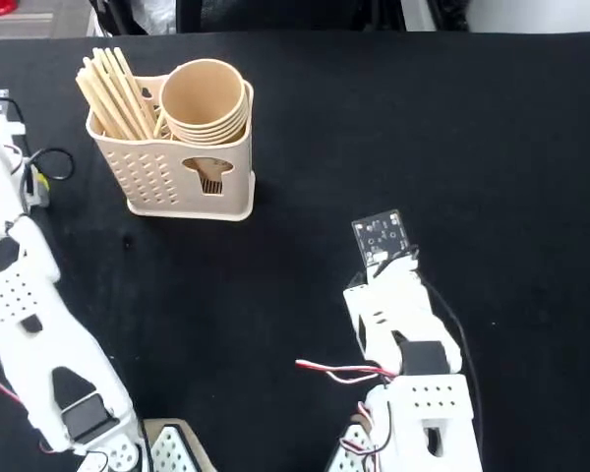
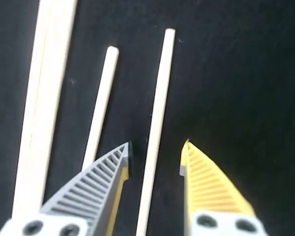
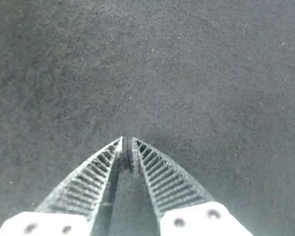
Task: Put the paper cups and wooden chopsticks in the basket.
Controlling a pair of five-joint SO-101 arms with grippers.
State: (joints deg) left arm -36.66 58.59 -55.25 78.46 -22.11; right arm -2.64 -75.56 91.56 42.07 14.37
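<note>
Between the spread left claw's [image 2: 157, 144] tips lies a chopstick [image 2: 162, 83], loose chopsticks [image 2: 101, 103] beside it; cups [image 1: 205, 93] fill the basket [image 1: 157, 179]; right claw [image 3: 127, 142] pressed together.

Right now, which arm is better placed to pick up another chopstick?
Left: the left arm's fingers are open with a loose chopstick lying between them, while the right arm's fingers are shut above plain black cloth.

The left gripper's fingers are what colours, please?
The left gripper has one grey finger, one yellow; best in the left wrist view.
</note>
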